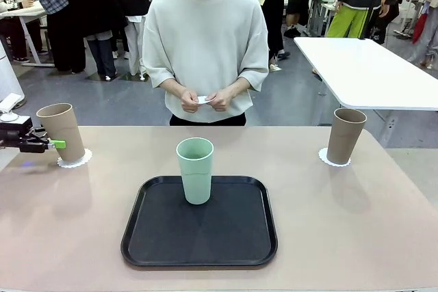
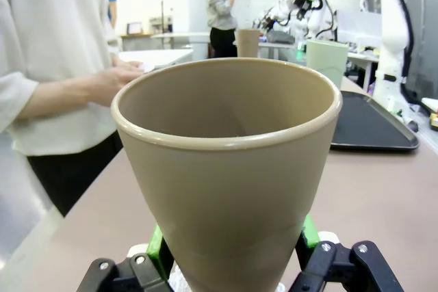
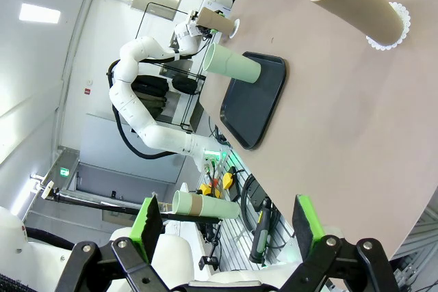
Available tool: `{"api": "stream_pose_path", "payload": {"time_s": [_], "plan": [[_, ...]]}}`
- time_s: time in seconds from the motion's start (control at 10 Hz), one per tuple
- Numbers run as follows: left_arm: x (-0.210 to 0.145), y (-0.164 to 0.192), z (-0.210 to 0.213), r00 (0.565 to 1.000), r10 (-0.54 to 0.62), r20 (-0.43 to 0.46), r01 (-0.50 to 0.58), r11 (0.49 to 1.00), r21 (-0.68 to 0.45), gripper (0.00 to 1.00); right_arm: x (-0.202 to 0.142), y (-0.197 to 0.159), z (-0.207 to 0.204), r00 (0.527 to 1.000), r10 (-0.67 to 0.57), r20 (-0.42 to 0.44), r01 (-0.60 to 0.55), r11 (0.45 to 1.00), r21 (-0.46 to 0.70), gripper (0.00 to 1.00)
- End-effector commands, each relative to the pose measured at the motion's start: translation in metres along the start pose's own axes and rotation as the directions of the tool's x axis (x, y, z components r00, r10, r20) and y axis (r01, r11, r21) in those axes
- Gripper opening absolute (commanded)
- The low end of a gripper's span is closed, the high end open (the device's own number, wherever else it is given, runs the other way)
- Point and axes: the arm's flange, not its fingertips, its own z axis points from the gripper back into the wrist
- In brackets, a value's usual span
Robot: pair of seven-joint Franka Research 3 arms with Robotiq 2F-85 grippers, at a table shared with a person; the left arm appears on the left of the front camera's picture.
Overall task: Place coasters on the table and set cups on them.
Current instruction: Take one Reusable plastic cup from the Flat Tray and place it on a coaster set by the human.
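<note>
left fingers (image 1: 57, 144) clamp a tilted tan cup (image 1: 61, 126) over a coaster (image 1: 77, 161) at the tabletop's (image 1: 342, 230) far left corner. right fingers (image 3: 148, 227) are spread, empty. second tan cup (image 1: 345, 135) stands far right, mint cup (image 1: 196, 169) on the tray (image 1: 152, 237).

A: The left gripper (image 1: 55, 144), left of the tray (image 1: 198, 262)?
B: Black links, green pads (image 2: 156, 247), silver screws (image 2: 135, 259). Its arm (image 3: 137, 51) is white and rounded.
A: And the right gripper (image 3: 229, 220)?
B: Same black and green.
A: The person (image 1: 205, 32) beyond the tray?
B: Loose pale grey top, elbow-length sleeves, dark trousers.
</note>
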Motion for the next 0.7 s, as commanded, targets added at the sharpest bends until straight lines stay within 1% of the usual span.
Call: {"api": "stream_pose_path", "payload": {"time_s": [0.0,0.2,0.6], "plan": [[0.0000,0.0060,0.0005,0.999,-0.033,0.007,0.033,0.999,0.016,0.84,-0.0009,0.0011,-0.0013,1.000,0.004,0.011,-0.004,1.000,0.000,1.00],[-0.0008,0.0062,-0.0001,0.999,-0.043,-0.002,0.043,0.999,0.021,0.84,-0.0009,0.0011,-0.0013,1.000,0.004,0.011,-0.004,1.000,0.000,1.00],[-0.0059,0.0019,-0.0007,0.999,-0.030,-0.011,0.030,1.000,0.004,0.84,-0.0009,0.0011,-0.0013,1.000,0.004,0.011,-0.004,1.000,0.000,1.00]]}}
